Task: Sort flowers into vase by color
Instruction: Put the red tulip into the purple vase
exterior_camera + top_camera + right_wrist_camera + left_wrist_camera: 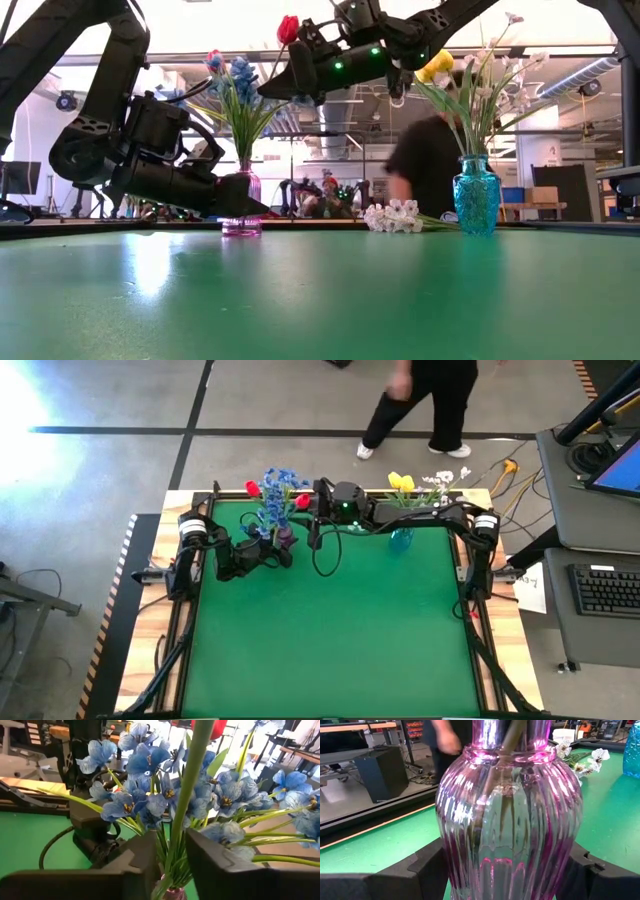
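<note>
A pink ribbed glass vase (242, 205) stands on the green table (330, 640) at the far left, with blue flowers (150, 785) in it. My left gripper (507, 870) is shut on this vase. Above it, my right gripper (172, 839) is open, a finger on either side of a red tulip's (288, 28) green stem (186, 795). The stem runs down among the blue flowers to the vase's mouth (172, 894). A blue vase (476, 195) at the far right holds yellow tulips (436, 66) and white sprays (505, 60). My left gripper pinches the pink vase's belly (470, 845) between its two fingers (422, 870), one on each side. The fingers come nearly level from the table's left side. The vase stands upright with its base on the table.
A spray of white blossoms (392, 216) lies on the table between the two vases. A person (430, 400) walks past beyond the table's far edge. Most of the green table nearer than the vases is bare. A desk with a keyboard (608, 588) stands to the right.
</note>
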`<action>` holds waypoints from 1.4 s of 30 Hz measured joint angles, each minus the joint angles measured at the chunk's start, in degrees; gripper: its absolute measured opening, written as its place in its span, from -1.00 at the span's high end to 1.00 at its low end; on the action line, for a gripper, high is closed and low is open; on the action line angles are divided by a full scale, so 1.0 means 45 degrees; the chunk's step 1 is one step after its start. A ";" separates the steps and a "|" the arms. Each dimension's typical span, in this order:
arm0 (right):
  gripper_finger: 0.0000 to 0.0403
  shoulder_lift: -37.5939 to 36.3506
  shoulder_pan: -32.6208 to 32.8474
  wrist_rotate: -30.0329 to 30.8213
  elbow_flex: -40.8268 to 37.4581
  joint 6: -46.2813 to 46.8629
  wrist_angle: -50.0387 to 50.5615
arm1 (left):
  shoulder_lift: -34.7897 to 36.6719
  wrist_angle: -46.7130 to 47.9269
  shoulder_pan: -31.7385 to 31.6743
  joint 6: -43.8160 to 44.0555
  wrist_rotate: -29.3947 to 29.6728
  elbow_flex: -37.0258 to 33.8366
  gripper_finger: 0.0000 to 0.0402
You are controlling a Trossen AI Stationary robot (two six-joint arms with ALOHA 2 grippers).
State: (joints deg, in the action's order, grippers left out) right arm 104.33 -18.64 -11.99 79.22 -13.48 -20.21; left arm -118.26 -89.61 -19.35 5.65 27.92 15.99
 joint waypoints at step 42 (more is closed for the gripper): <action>0.95 -0.0166 0.0308 -0.0001 0.0073 -0.0394 -0.0605 | 0.0000 0.0025 0.0010 -0.0092 -0.0007 0.0015 -0.28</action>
State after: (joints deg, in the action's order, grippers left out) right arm 103.59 -17.26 -11.99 79.55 -15.25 -22.93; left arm -118.26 -89.49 -19.31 5.23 27.89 16.05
